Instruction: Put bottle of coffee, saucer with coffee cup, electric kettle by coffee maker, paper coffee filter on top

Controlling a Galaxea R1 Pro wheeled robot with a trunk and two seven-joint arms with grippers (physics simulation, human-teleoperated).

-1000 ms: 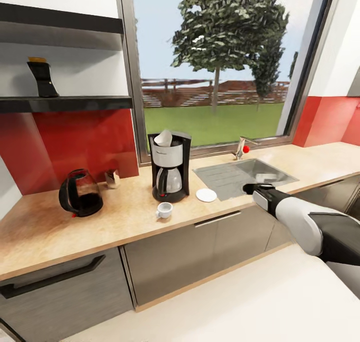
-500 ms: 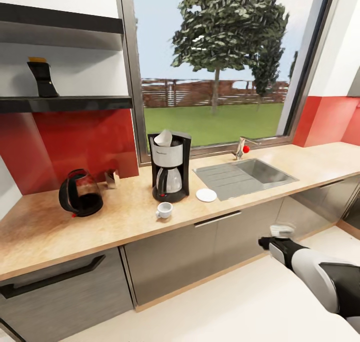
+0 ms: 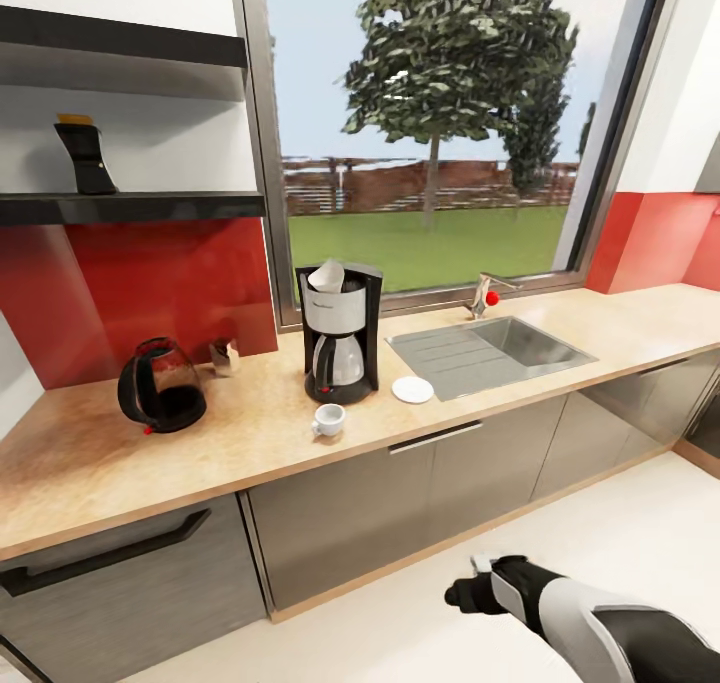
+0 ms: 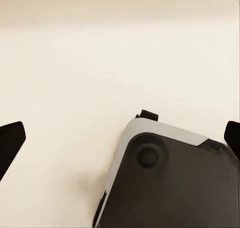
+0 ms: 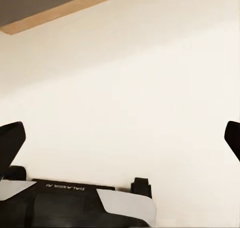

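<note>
On the kitchen countertop [image 3: 250, 443] stands the coffee maker [image 3: 340, 343], with the paper coffee filter [image 3: 326, 275] resting on its top. To its right lies the saucer [image 3: 412, 390], bare. The coffee cup [image 3: 328, 419] sits on the wood in front of the machine, apart from the saucer. Further left stands the electric kettle [image 3: 160, 385]. The bottle of coffee [image 3: 86, 158] is on the kitchen shelf [image 3: 130, 206]. My right gripper [image 3: 465, 593] hangs low over the floor in front of the cabinets; the right wrist view shows it open [image 5: 120, 140] and holding nothing. In the left wrist view my left gripper [image 4: 120, 140] is open over the floor.
A steel sink [image 3: 490, 351] with a tap [image 3: 484, 293] is set into the worktop right of the saucer. A small shaker [image 3: 224, 356] stands by the red backsplash between kettle and coffee maker. Dark cabinets [image 3: 400, 493] run below. The robot's base [image 4: 170, 183] lies under the left gripper.
My right arm has dropped from over the sink to low above the floor and swung left. Nothing on the counter or the shelf has moved.
</note>
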